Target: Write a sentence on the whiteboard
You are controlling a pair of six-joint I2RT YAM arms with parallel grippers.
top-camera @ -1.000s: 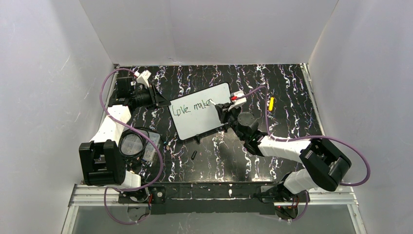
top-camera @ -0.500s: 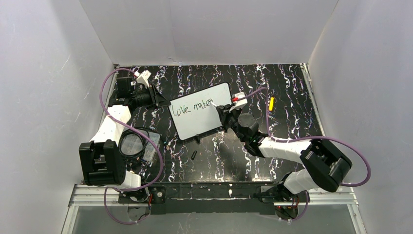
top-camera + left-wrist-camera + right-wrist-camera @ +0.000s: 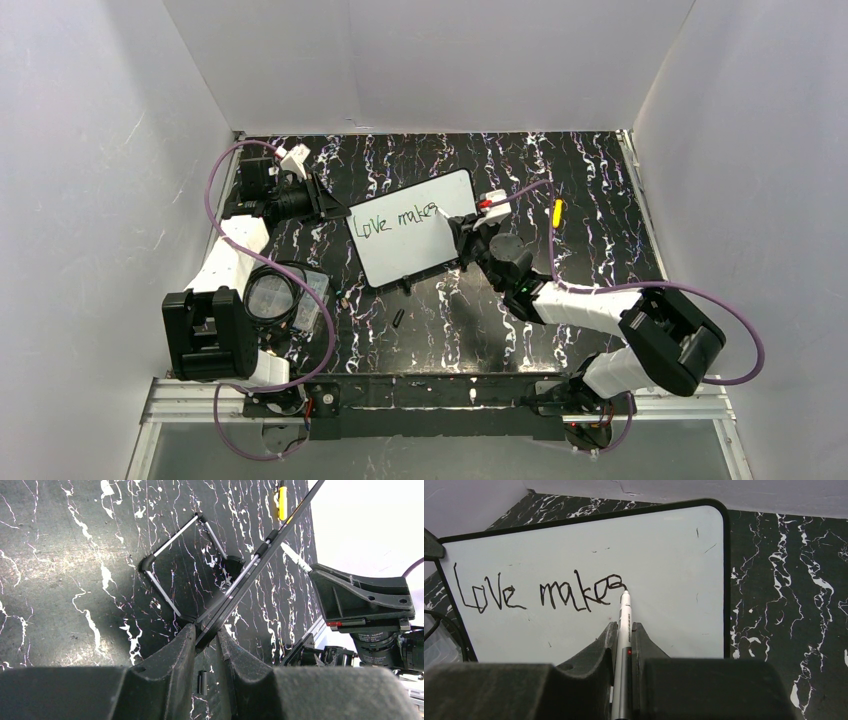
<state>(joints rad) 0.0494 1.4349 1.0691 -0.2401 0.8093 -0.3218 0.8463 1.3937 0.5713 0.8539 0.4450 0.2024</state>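
The whiteboard stands tilted on the black marbled table, with "Love makes" written on it in black. My left gripper is shut on its left edge. In the left wrist view the board runs edge-on out of that gripper. My right gripper is shut on a silver and white pen. The pen's tip touches the board at the end of the last letter. From above, the right gripper sits at the board's right side.
A yellow marker lies right of the board. A small black cap lies in front of it. A clear container sits by the left arm's base. White walls close in three sides.
The right arm has shifted very slightly while the pen tip stays at the end of "makes". The left arm and the board have not moved.
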